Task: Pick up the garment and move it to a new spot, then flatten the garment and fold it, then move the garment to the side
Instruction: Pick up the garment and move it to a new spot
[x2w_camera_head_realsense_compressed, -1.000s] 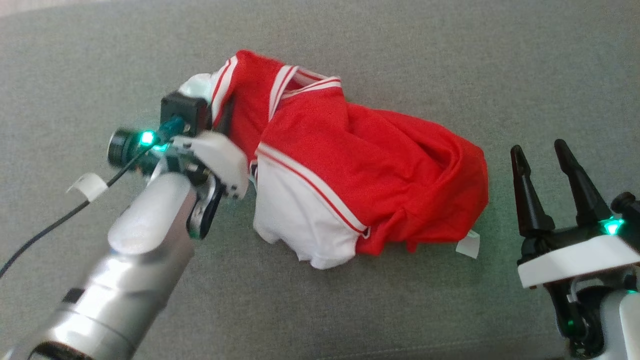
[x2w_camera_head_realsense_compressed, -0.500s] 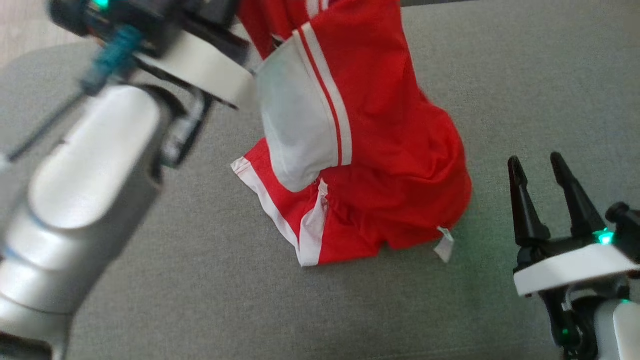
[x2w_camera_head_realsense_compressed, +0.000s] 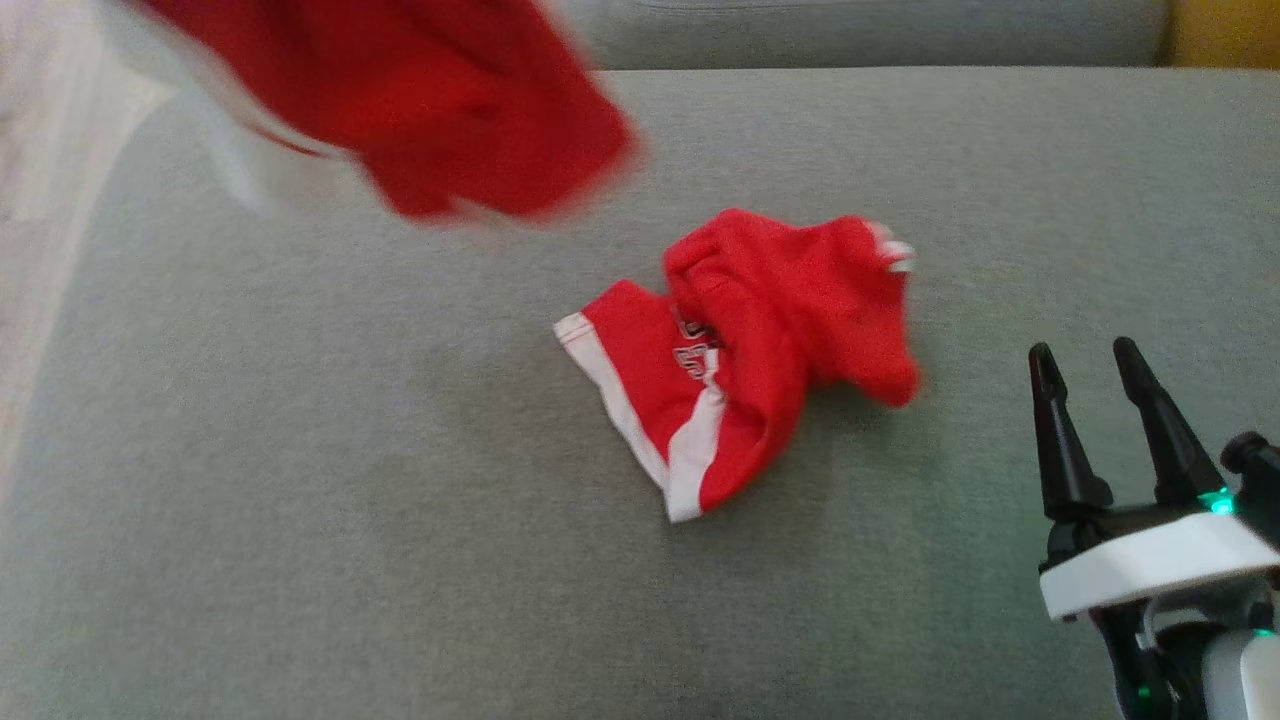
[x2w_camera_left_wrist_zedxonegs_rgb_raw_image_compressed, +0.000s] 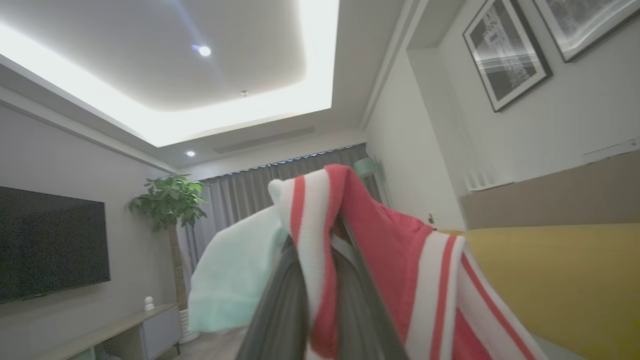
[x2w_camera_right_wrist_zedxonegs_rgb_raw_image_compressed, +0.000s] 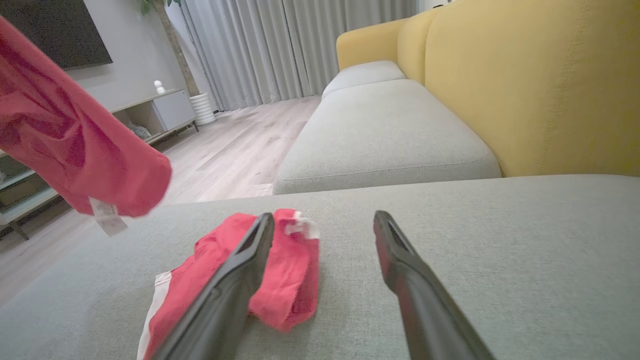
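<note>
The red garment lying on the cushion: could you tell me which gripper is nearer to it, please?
Right. The right fingers sit open just right of the lying garment; the left fingers are up high, pinching the hanging jersey.

Right pincer (x2w_camera_head_realsense_compressed: 1081, 348): black tapered fingers (x2w_camera_head_realsense_compressed: 1062, 440), white collar (x2w_camera_head_realsense_compressed: 1150, 565), green light (x2w_camera_head_realsense_compressed: 1218, 503).

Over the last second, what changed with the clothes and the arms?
The left gripper, shut on the red-and-white garment, swung it up and leftward off the grey cushion, uncovering red shorts that lie there. The right gripper stayed open at the lower right.
</note>
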